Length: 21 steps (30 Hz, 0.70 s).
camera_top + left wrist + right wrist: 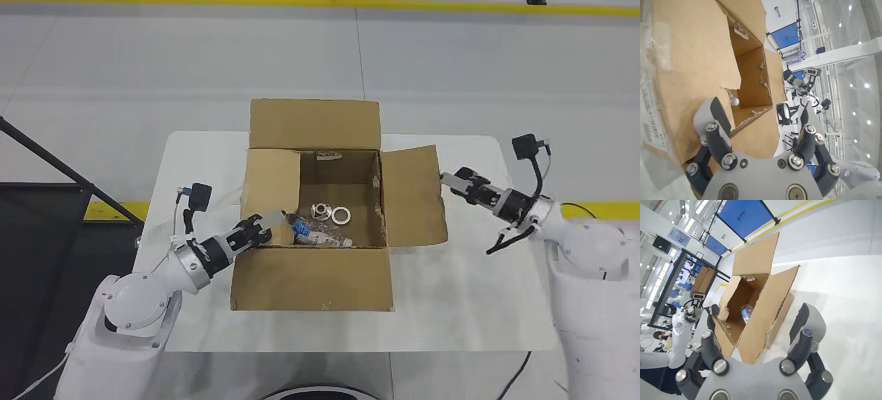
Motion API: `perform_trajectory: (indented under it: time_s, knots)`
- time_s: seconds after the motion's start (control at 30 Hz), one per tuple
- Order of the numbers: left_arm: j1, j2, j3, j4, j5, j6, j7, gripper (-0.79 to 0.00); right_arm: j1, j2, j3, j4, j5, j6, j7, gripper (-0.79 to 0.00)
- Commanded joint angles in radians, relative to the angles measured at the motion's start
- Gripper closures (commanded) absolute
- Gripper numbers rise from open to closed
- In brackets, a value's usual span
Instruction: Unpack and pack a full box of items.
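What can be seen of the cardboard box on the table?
The cardboard box is brown, upright and open on the white table, three flaps spread outward, the left one folded inward over part of the opening, edges torn. Inside lie a clear plastic bottle and two pale rings. The open left gripper is at its torn side flap; contact cannot be told.

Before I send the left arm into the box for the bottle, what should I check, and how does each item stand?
1. Left gripper open: ok.
2. Box flaps all folded back: no; the left one is folded inward over part of the opening.
3. Bottle lying on the box floor, in plain sight: ok.
4. Left flap clear of the left gripper's fingers: cannot tell; they sit very close.
5. Right gripper open, outside the box beside the right flap: ok.
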Motion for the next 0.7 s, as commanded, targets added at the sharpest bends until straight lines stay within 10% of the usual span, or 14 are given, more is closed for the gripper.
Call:
perform_trajectory:
  time_s: [0.0, 0.67]
  knots:
    - [0.0, 0.001, 0.0, 0.001, 0.002, 0.001, 0.003, -0.785, 0.028, 0.0, -0.023, 0.043, 0.026, -0.013, 0.034, -0.785]
    - [0.02, 0.011, -0.08, -0.031, -0.097, -0.031, 0.077, -0.785, 0.235, -0.012, -0.241, 0.13, 0.293, -0.196, 0.2, -0.785]
